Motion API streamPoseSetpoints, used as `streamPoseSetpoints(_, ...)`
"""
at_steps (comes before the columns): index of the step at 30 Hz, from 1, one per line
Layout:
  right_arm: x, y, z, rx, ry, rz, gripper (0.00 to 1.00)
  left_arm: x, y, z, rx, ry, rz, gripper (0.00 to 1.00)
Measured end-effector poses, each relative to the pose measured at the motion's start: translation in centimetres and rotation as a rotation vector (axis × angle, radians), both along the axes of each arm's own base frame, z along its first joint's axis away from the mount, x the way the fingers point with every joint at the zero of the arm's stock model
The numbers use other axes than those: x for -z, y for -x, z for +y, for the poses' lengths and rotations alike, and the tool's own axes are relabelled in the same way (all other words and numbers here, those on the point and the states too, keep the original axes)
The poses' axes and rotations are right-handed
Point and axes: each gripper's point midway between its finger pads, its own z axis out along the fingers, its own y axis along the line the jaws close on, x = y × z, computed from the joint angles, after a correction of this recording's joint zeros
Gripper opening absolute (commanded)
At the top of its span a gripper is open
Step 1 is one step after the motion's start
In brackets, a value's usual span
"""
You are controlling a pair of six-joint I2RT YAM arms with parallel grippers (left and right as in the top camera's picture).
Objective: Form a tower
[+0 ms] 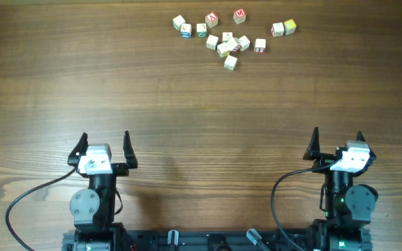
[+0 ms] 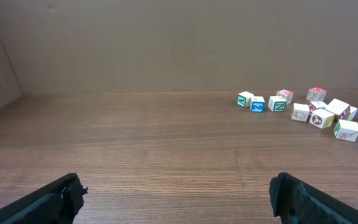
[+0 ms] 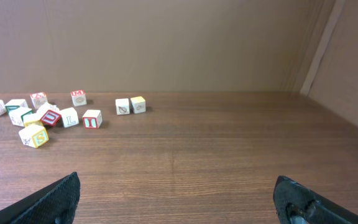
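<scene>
Wooden desk (image 1: 201, 104); letter cubes (image 1: 227, 43) scattered loose at far edge, middle ones bunched, maybe one leaning on another. Spread, empty, near edge: left claw (image 1: 105, 137), right claw (image 1: 337, 133).

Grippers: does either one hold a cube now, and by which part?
Nothing is held. The left gripper and right gripper are both open, apart from the cubes.

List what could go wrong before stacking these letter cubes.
1. The small cream wooden letter cubes lie bunched together; open jaws closing on one may knock its neighbours.
2. They sit far across the brown wooden table from the left gripper and right gripper; a long reach may place cubes off-centre.
</scene>
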Motion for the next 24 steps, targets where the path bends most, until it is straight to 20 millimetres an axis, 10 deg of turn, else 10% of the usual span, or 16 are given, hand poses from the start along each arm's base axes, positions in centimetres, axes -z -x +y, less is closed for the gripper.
streamPoseSetpoints(5, -1.3, -0.3, 2.5, -0.119, -0.031, -0.057, 1.00, 0.3, 0.0, -3.1, 0.127, 0.063, 0.013, 1.00)
streamPoseSetpoints(24, -1.3, -0.3, 2.8, -0.136, -0.036, -0.058, 1.00, 0.3, 0.0, -3.1, 0.126, 0.095, 0.015, 1.00)
